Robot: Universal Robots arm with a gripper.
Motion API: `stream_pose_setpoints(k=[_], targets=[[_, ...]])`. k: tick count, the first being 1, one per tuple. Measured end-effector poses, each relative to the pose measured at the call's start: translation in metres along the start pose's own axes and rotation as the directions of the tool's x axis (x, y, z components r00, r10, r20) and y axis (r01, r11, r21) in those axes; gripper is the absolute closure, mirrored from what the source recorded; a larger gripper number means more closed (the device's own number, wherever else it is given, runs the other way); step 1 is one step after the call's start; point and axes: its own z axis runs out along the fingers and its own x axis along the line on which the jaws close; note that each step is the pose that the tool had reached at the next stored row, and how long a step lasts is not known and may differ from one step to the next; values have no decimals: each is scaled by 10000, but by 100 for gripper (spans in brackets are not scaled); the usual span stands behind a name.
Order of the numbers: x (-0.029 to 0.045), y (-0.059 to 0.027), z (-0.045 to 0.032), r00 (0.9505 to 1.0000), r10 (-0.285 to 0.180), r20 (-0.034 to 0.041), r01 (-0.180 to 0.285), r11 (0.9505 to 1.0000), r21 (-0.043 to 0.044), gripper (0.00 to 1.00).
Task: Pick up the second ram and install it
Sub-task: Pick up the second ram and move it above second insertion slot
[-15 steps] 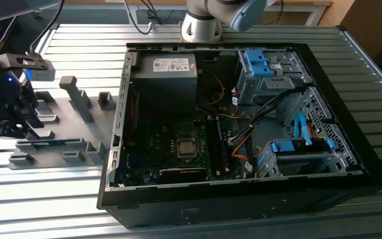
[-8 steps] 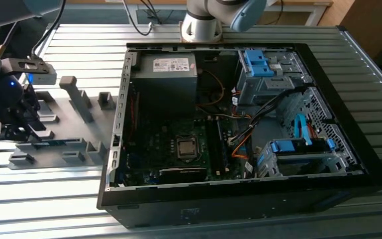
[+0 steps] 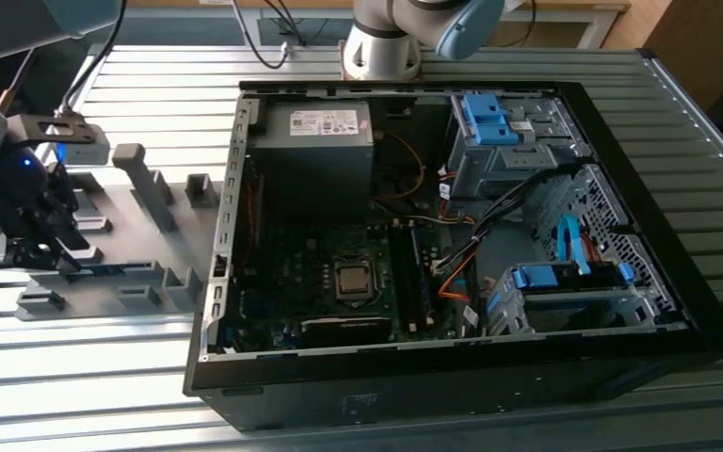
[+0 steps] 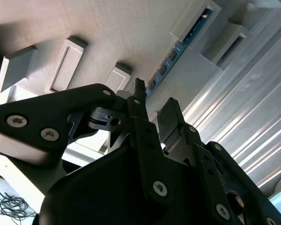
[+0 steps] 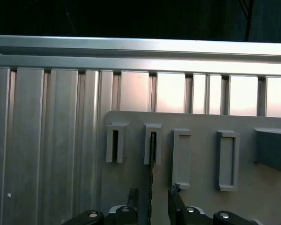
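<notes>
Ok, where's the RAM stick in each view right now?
Exterior view: RAM stick, a thin dark strip on the grey holder plate, beside the gripper.
Second wrist view: blue-green edge running away from the gripper.
First wrist view: thin edge inside the open gripper.
Shared landmark: the holder plate.
</notes>
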Motion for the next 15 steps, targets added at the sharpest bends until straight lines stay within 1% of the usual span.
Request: stream_pose_setpoints(k=[6, 7, 11, 15], targets=[[0, 0, 5, 10000, 0, 1, 0, 10000, 3, 63], [0, 0, 9, 10000, 0, 3, 0, 10000, 7, 70], [1, 1, 33, 10000, 1, 0, -1, 10000, 13, 70], [3, 1, 83, 10000, -34, -6, 34, 10000, 22, 70]])
